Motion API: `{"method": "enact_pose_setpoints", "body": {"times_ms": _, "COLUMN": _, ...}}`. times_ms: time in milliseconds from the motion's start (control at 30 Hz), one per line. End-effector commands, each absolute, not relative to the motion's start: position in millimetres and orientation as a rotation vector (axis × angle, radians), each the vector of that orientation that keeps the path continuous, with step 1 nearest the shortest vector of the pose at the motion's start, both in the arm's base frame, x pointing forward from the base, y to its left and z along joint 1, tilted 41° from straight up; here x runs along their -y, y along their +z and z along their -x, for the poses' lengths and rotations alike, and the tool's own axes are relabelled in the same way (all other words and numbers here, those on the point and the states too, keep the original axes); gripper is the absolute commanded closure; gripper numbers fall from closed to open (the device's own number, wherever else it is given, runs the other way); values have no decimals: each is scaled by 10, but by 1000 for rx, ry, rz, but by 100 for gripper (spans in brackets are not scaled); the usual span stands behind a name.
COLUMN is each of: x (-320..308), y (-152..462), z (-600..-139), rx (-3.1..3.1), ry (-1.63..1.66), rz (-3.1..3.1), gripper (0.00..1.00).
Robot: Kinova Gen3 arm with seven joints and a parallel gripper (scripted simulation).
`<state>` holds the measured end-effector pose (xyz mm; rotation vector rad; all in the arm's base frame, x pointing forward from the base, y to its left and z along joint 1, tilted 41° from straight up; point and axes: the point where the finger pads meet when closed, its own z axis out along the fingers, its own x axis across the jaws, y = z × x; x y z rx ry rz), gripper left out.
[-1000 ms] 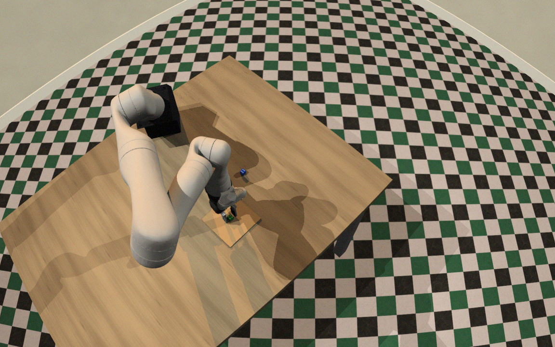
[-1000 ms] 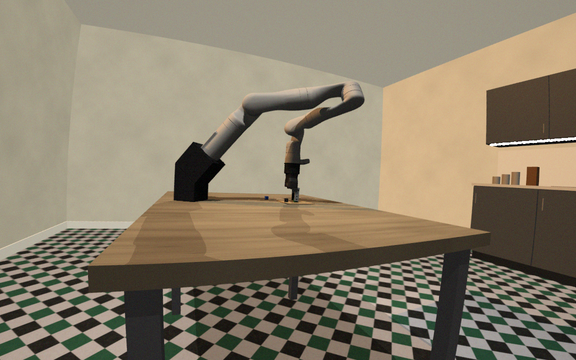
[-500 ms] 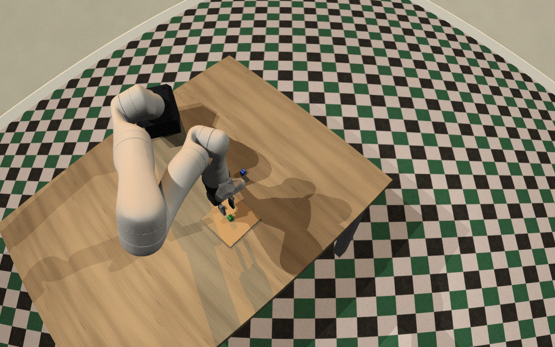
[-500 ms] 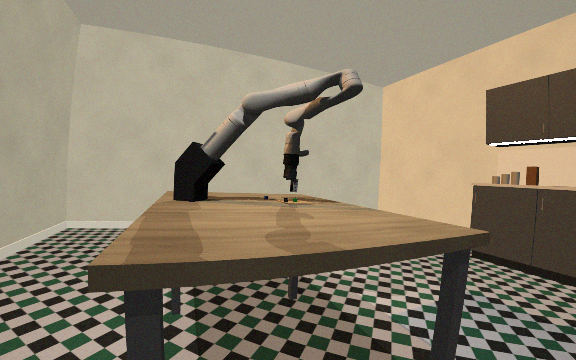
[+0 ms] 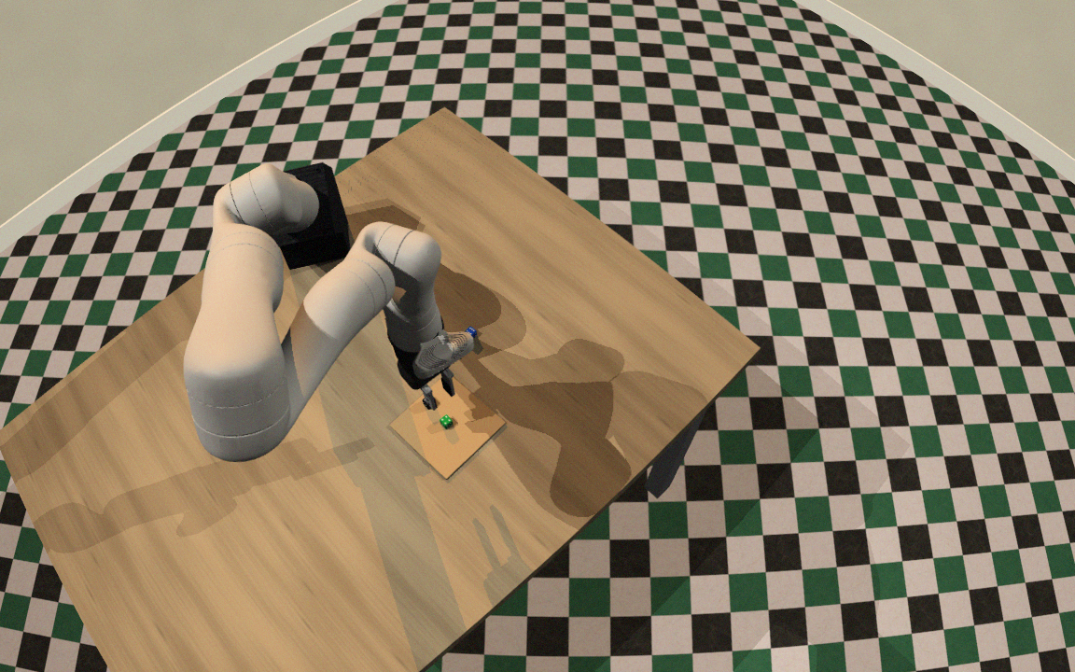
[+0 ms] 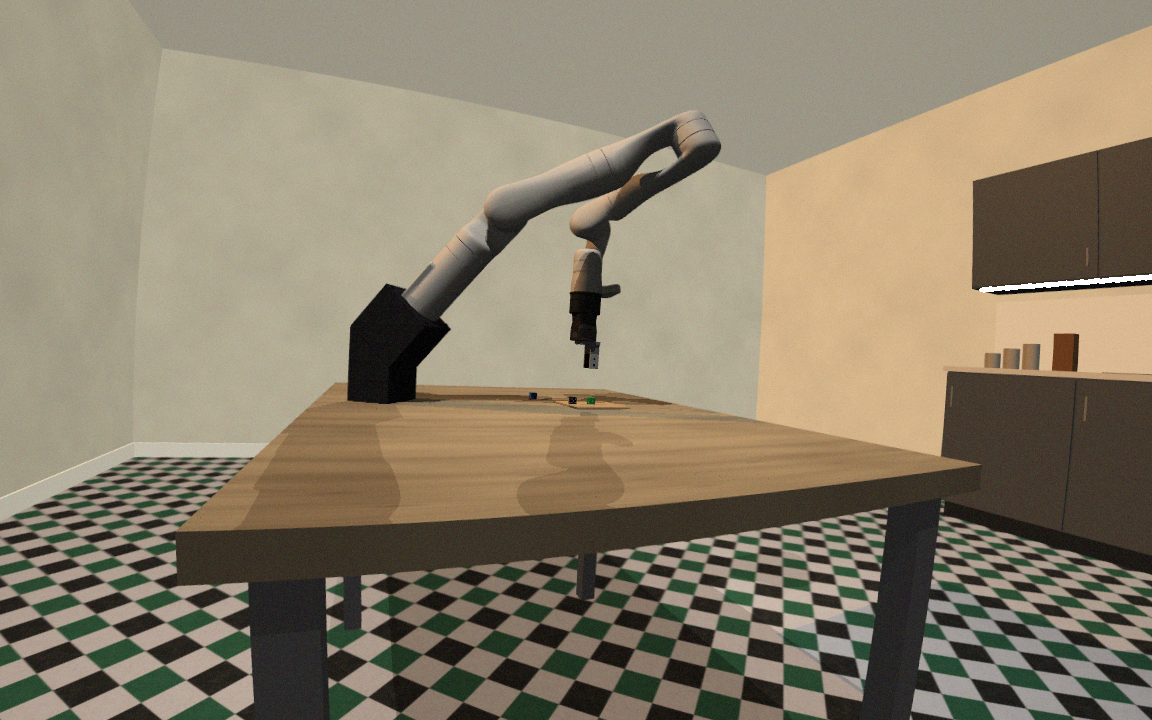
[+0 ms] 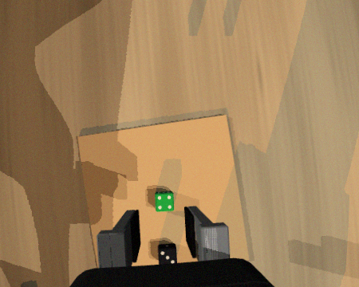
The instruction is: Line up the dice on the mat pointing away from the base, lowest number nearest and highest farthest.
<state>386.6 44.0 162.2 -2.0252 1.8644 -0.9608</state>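
Note:
The thin wooden mat (image 5: 447,459) (image 6: 611,407) (image 7: 195,143) lies flat on the table. The green die (image 5: 446,422) (image 6: 591,401) (image 7: 164,202) sits on the mat near its middle, showing four on top. The black die (image 6: 572,400) (image 7: 167,255) sits on the mat nearer the base, with three pips showing on top; the gripper housing cuts off its lower edge in the wrist view. The blue die (image 5: 472,332) (image 6: 533,395) lies off the mat, toward the base; its top number is unreadable. My gripper (image 5: 439,396) (image 6: 592,362) (image 7: 162,226) is open and empty, well above the mat.
The black robot base (image 5: 320,217) (image 6: 383,349) stands at the table's edge. The arm arches high over the wooden table (image 5: 274,535) (image 6: 473,483). In the top view the wrist housing partly overlaps the blue die and the black die is hidden.

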Motion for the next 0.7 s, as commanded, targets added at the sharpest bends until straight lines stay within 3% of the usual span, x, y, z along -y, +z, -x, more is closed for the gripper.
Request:
{"method": "enact_pose_setpoints", "body": {"times_ms": 0, "x": -437, "y": 1694, "z": -3877, "rx": -1858, "ry": -976, "rz": 2011, "gripper": 36}}
{"method": "enact_pose_setpoints", "body": {"times_ms": 133, "x": -439, "y": 1699, "z": -3873, "rx": -1858, "ry": -976, "rz": 2011, "gripper": 36}}
{"method": "enact_pose_setpoints", "body": {"times_ms": 167, "x": -439, "y": 1699, "z": -3873, "rx": -1858, "ry": -976, "rz": 2011, "gripper": 0}}
{"method": "enact_pose_setpoints", "body": {"times_ms": 667, "x": -439, "y": 1699, "z": -3873, "rx": -1858, "ry": -976, "rz": 2011, "gripper": 0}}
